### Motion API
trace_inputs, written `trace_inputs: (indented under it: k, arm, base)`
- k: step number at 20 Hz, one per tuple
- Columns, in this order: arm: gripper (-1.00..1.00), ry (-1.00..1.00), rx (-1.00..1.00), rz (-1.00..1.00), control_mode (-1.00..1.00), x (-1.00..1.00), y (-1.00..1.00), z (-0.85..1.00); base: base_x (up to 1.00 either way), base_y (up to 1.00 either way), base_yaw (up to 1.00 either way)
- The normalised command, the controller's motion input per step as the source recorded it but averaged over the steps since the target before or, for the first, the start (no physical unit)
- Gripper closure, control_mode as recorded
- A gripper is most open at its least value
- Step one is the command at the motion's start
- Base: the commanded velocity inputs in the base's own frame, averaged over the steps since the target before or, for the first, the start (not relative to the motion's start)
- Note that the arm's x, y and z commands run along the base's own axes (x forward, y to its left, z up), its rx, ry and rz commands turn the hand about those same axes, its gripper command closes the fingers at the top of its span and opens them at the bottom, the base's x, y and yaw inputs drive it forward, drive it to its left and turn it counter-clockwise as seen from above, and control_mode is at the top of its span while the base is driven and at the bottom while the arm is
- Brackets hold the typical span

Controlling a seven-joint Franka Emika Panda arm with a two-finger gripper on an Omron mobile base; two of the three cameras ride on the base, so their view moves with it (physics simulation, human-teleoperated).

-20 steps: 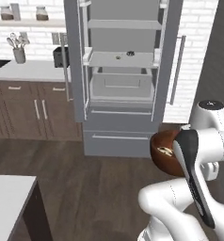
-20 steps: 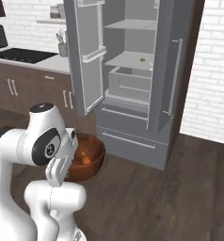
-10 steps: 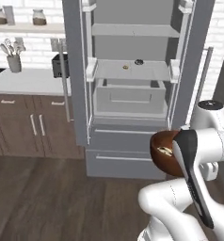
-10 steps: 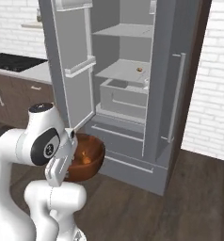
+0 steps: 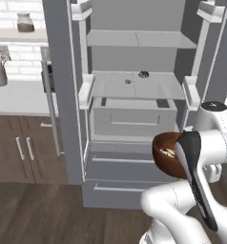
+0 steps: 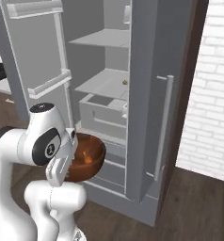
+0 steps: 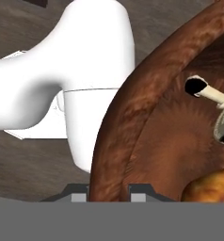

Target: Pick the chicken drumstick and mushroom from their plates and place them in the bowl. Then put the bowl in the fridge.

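Hand view: gripper (image 7: 109, 189) pinches the rim of the bowl (image 7: 132, 108), chicken drumstick (image 7: 212, 183) and mushroom (image 7: 208, 92) inside, just past the fingertips. Ahead, the fridge (image 5: 129, 90) stands open; keeping the bowl level onto a shelf looks wise.

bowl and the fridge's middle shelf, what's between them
In the left base view, the pale drawer box under the middle shelf sits between it and the bowl, held in front of the open fridge.
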Motion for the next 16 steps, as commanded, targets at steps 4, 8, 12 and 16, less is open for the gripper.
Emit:
trace_inputs:
  k: [4, 8, 12, 16]
  arm:
    - [1.00, 0.00, 0.00, 0.00, 1.00, 0.00, 0.00, 0.00]
    - [1.00, 0.00, 0.00, 0.00, 1.00, 0.00, 0.00, 0.00]
    - [1.00, 0.00, 0.00, 0.00, 1.00, 0.00, 0.00, 0.00]
    - [1.00, 0.00, 0.00, 0.00, 1.00, 0.00, 0.00, 0.00]
  base:
    - [0.32, 0.08, -0.10]
    - [0.21, 0.13, -0.14]
    - [0.35, 0.52, -0.21]
    - [0.65, 0.34, -0.07]
